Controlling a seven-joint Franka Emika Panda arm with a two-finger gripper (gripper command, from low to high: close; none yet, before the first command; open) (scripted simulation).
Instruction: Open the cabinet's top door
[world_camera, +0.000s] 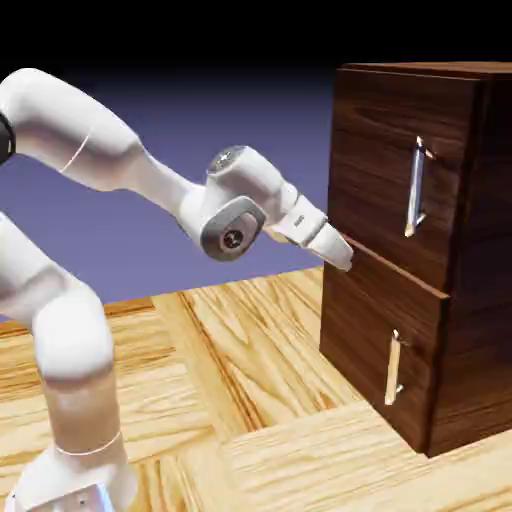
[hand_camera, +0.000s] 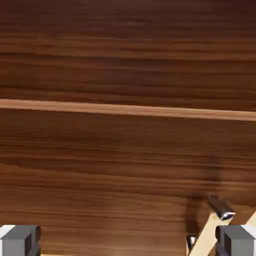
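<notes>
Exterior view: one gripper (world_camera: 342, 260), at the front of the cabinet (world_camera: 390, 262), close to the seam between its two panels; whether it touches the wood I cannot tell. Jaws: spread wide, a fingertip at either lower corner of the hand view; contents, none.

Item sought: the top door (world_camera: 390, 165), upper panel, seated in the cabinet front, shut as far as I can see; its handle (world_camera: 415, 188), one silvery bar, long axis upright, mounted towards the exterior view's right edge of the panel; position relative to my gripper, higher and well over to the exterior view's right; absent from the hand view.

Item to be left alone: the lower handle (hand_camera: 205, 239), low and to the right in the hand view, under the pale seam (hand_camera: 128, 109); I judge it the likeliest wrong catch, being the only bar my hand camera offers.

Move required, by my reckoning: back off from the wood, rise, travel across to the upper bar; the fingertips part sideways, which should suit an upright bar; I would want it centred between them before closing.
</notes>
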